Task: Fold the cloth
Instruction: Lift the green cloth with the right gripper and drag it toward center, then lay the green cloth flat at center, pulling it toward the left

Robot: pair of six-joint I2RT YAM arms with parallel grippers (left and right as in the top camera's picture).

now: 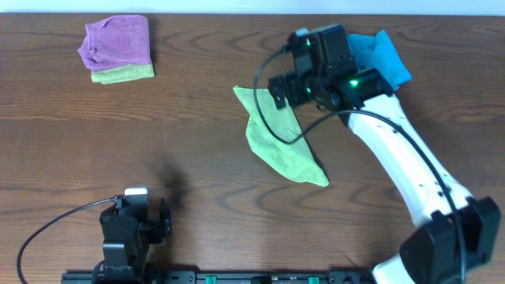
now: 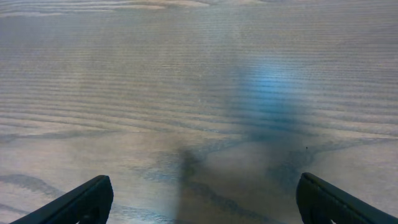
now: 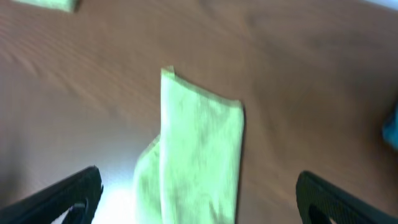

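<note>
Lime-green terry, the cloth (image 1: pixel 280 140) lies right of centre on the table (image 1: pixel 197 142), roughly doubled into a strip running from upper left to lower right. Soft, light and limp, it is best pinched at a corner or doubled edge. The right pincer (image 3: pixel 198 193) hangs over it, wide open and empty. The left pincer (image 2: pixel 205 199) is open too.

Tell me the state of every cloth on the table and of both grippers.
lime-green cloth: loosely folded, rumpled, lying on the table, not gripped.
purple cloth: folded, stacked on a second green cloth.
second green cloth: folded, under the purple cloth.
blue cloth: bunched, partly hidden by the right arm.
left gripper: open, empty, over the table.
right gripper: open, empty, above the lime-green cloth.
</note>
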